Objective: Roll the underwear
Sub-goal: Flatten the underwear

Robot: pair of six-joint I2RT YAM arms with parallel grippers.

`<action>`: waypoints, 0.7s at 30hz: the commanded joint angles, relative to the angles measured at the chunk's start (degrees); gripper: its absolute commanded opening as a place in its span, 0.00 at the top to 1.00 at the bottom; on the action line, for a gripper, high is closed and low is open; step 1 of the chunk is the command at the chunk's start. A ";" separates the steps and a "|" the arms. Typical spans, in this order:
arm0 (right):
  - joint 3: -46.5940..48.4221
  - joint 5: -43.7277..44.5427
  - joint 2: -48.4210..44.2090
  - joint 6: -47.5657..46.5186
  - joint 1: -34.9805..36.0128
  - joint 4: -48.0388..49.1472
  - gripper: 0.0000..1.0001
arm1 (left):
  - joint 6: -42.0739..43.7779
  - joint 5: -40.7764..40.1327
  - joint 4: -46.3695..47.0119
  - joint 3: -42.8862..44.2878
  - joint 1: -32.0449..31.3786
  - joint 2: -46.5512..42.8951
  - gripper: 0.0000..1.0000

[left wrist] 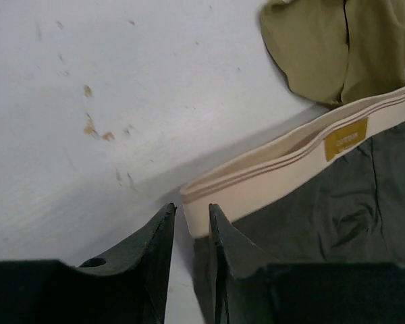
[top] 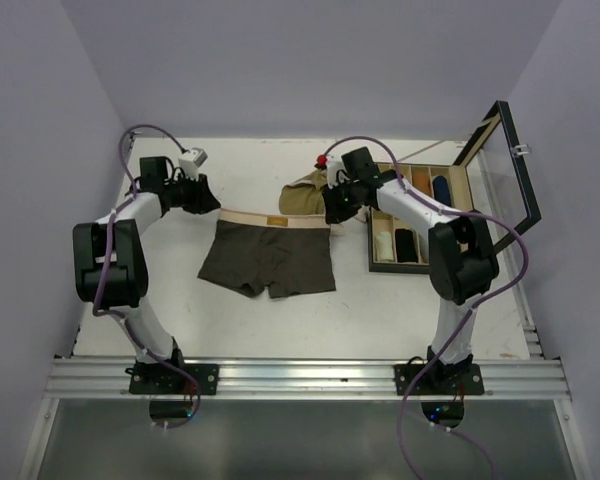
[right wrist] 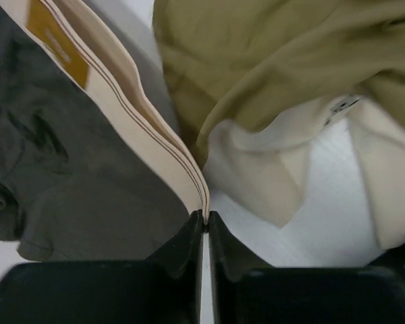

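The dark brown underwear [top: 268, 258] lies flat at mid-table, its beige waistband [top: 275, 218] stretched along the far side. My left gripper [top: 202, 195] is at the waistband's left end. In the left wrist view its jaws [left wrist: 192, 208] stand a narrow gap apart around the waistband's corner [left wrist: 270, 172], without pinching it. My right gripper [top: 332, 208] is shut on the waistband's right end [right wrist: 142, 128], pinched at the fingertips [right wrist: 205, 214]. The olive-tan underwear [top: 305, 197] lies crumpled just behind; its cream waistband [right wrist: 270, 162] shows in the right wrist view.
A wooden compartment box [top: 420, 215] with rolled items stands at the right, its glass lid [top: 505, 160] raised open. Small brown stains [left wrist: 94, 128] mark the white table near my left gripper. Walls enclose the table on three sides.
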 commanded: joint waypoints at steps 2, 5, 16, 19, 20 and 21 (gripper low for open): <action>7.51 8.27 1.89 1.30 -1.55 -2.72 0.71 | -1.51 -5.60 0.96 10.14 0.53 2.83 0.65; 6.47 8.37 -0.82 0.08 -1.64 -4.74 0.56 | 3.31 -7.71 -2.82 9.10 0.62 -0.66 0.59; -6.98 0.45 -9.45 -3.18 2.84 -4.40 0.81 | 17.57 -4.22 -15.21 -10.41 -0.79 -20.63 0.57; -11.02 1.85 -8.22 -2.66 5.91 -1.59 0.88 | 17.31 -4.56 -16.63 -11.12 -0.97 -20.10 0.57; -12.59 2.21 -7.61 -2.57 6.79 -0.72 0.89 | 17.22 -4.56 -16.89 -11.12 -0.97 -20.02 0.57; -13.31 2.65 -6.30 -2.57 8.63 -0.27 0.89 | 17.14 -4.56 -17.33 -10.95 -0.97 -20.01 0.57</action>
